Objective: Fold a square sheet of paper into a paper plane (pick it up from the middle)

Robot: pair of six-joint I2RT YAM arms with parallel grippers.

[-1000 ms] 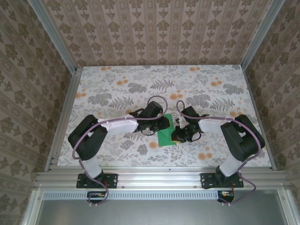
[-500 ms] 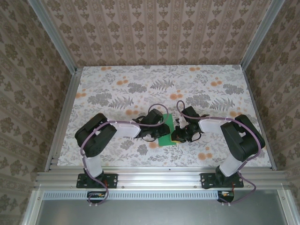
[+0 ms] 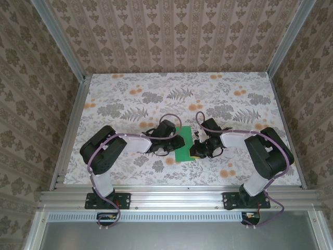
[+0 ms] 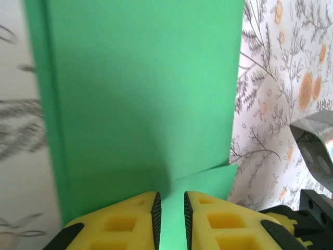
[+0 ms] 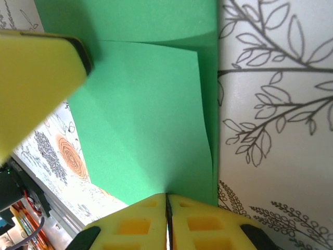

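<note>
From above, you see the square sheet of paper [image 3: 184,147] lying between both arms. The wrist views show it folded over on itself. Your left gripper [image 4: 171,211], at the sheet's 9 o'clock, hovers a narrow slit apart over its edge. Your right gripper [image 5: 166,208], at 5 o'clock, pinches that edge, pads together.

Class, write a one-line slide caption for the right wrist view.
Right gripper closed on an edge of the folded green paper, floral tabletop beneath.
</note>
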